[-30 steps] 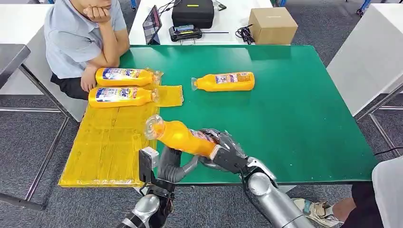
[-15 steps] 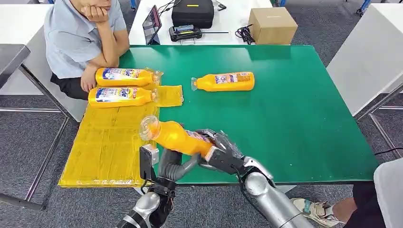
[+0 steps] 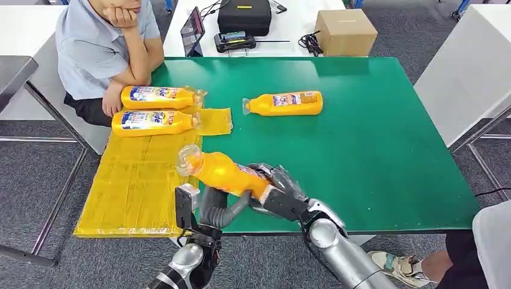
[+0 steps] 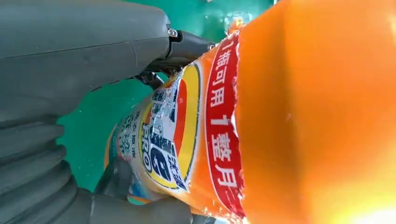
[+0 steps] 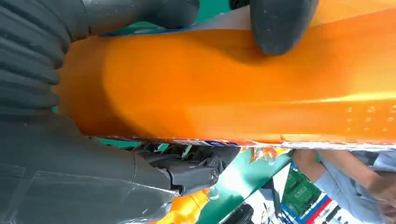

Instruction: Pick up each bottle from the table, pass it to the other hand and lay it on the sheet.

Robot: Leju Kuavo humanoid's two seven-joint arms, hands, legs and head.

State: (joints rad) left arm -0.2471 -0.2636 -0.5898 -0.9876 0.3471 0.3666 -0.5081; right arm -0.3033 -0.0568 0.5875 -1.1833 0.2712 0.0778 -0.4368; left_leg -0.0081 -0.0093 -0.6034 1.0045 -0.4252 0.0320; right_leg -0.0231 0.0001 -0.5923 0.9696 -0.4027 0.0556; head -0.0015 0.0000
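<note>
An orange bottle [image 3: 222, 173] hangs above the table's near edge, its clear-capped neck pointing left towards the yellow sheet [image 3: 135, 186]. My right hand [image 3: 280, 192] grips its base end. From below, my left hand [image 3: 218, 208] wraps its fingers round the middle. Up close, the left wrist view has the labelled bottle [image 4: 303, 116] between my left hand's [image 4: 70, 60] thumb and fingers. In the right wrist view my right hand [image 5: 56, 163] clasps the orange body [image 5: 233, 93]. Two more bottles [image 3: 156, 97] [image 3: 153, 122] lie on the sheet's far end, and a third bottle [image 3: 283, 103] lies on the green table [image 3: 373, 150].
A person [image 3: 99, 48] sits at the table's far left corner, one hand beside the laid bottles. Behind the green table, a white table carries a cardboard box [image 3: 345, 32], a black case [image 3: 244, 16] and a tablet [image 3: 193, 30]. Another person's leg shows at the lower right.
The held bottle has shifted a little to the left, towards the sheet. My left hand has closed round its middle.
</note>
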